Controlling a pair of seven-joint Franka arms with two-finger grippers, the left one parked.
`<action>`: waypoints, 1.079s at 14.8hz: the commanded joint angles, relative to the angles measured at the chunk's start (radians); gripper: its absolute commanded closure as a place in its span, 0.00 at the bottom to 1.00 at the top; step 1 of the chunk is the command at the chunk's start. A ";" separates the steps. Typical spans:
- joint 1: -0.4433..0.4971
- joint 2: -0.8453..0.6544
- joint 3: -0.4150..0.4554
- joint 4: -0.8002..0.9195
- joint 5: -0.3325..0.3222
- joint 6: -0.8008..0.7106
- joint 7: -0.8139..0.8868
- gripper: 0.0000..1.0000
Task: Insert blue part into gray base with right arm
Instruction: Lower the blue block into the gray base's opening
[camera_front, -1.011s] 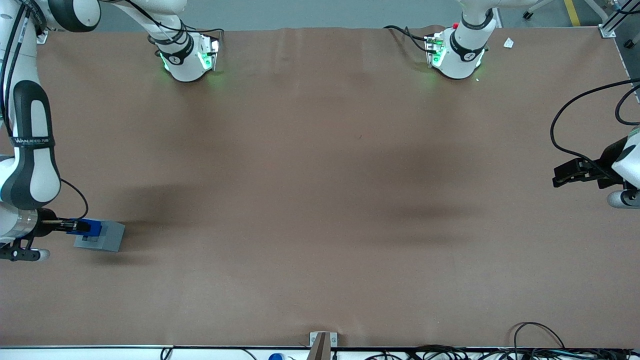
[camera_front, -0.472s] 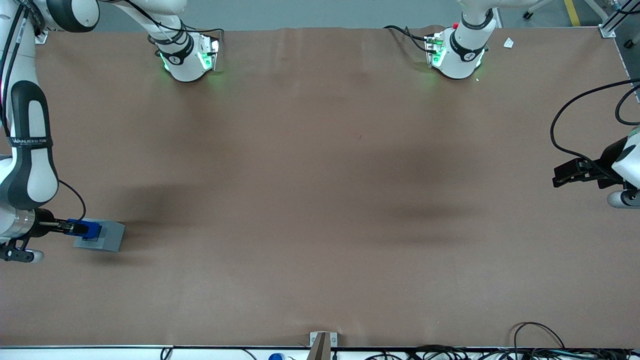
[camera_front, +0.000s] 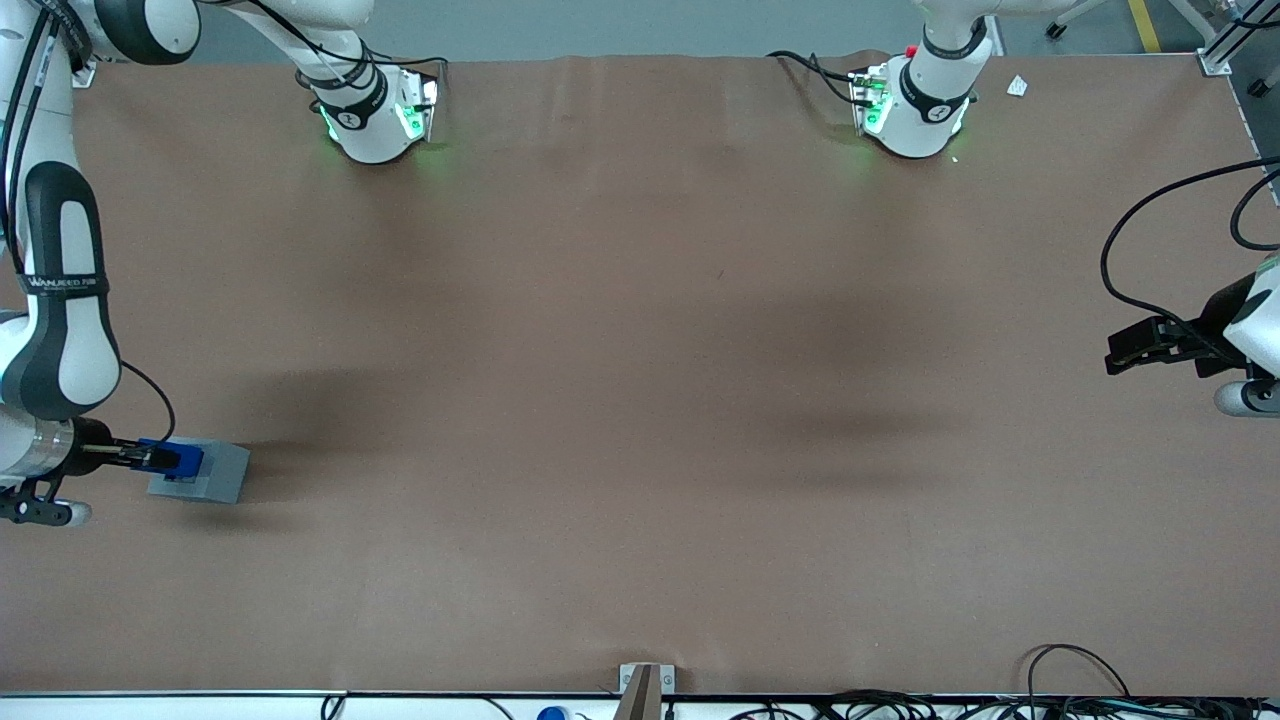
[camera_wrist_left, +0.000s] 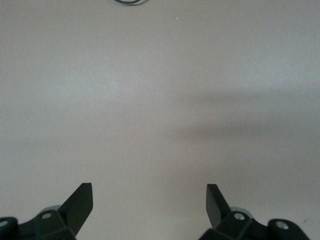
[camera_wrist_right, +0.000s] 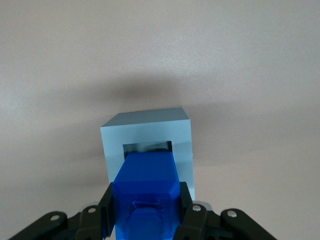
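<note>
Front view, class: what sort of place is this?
Probably a robotics lab or test bench: white arms bolted to a brown-covered table, loose cables along its edge, and the right arm's claw shut on a blue part above a gray base.

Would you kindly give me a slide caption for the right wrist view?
Pincer grips the blue part, its tip entering the socket of the gray base on the table.

blue part (camera_wrist_right: 146, 190) entering gray base (camera_wrist_right: 147, 131)
</note>
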 joint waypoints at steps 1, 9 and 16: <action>-0.002 0.002 0.006 -0.006 -0.012 0.011 -0.006 1.00; -0.003 0.004 0.006 -0.006 -0.029 0.032 -0.041 1.00; -0.003 0.015 0.008 -0.003 -0.017 0.032 -0.028 1.00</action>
